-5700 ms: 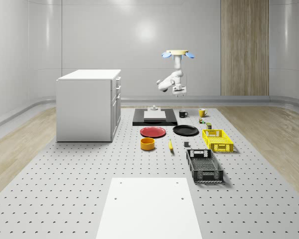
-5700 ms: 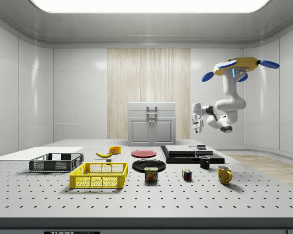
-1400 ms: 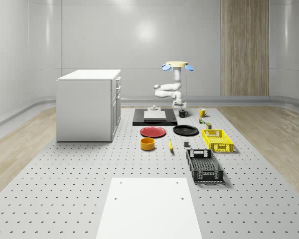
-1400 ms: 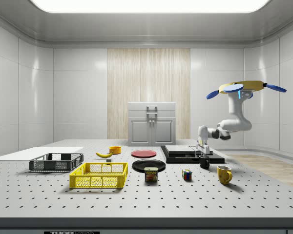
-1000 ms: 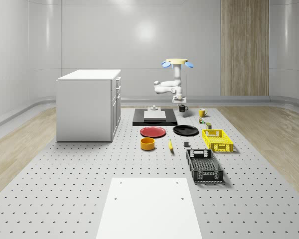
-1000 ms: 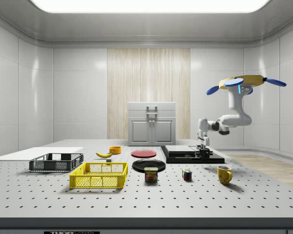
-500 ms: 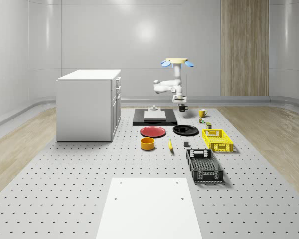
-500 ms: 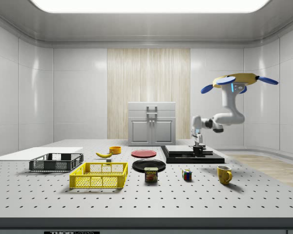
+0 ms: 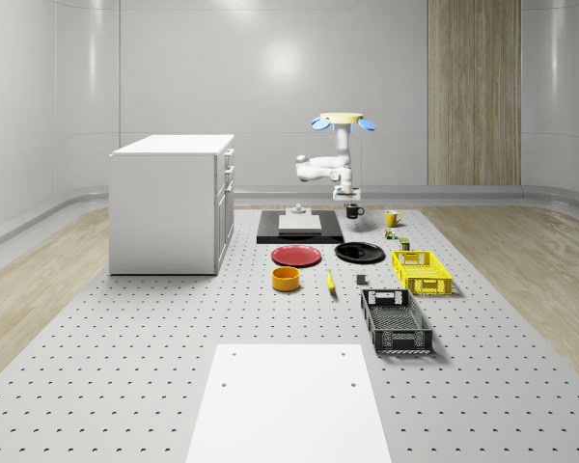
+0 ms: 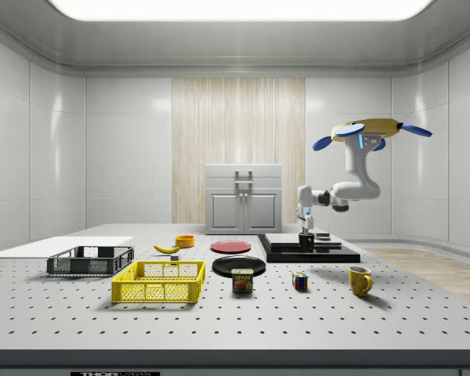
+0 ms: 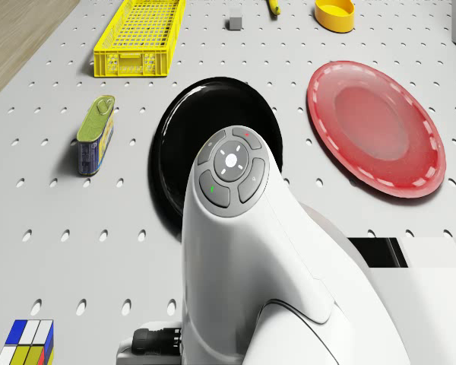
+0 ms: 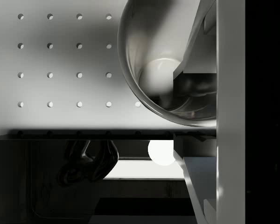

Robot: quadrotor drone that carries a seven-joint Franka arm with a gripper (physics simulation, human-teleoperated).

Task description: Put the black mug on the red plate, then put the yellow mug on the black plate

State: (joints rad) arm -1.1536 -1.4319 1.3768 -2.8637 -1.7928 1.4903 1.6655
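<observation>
Lifted black mug (image 10: 306, 242) in hand (image 10: 305, 232) — two plates, two mugs

White cabinet (image 9: 172, 204) on perforated table (image 9: 125, 328).

A: Non-task items on perforated table (image 9: 125, 367)?
B: White cabinet (image 9: 171, 203), yellow crate (image 9: 422, 271), black crate (image 9: 396, 320), orange bowl (image 9: 286, 279), banana (image 10: 167, 248), spam can (image 11: 96, 134), Rubik's cube (image 10: 299, 280), white sheet (image 9: 289, 400)
</observation>
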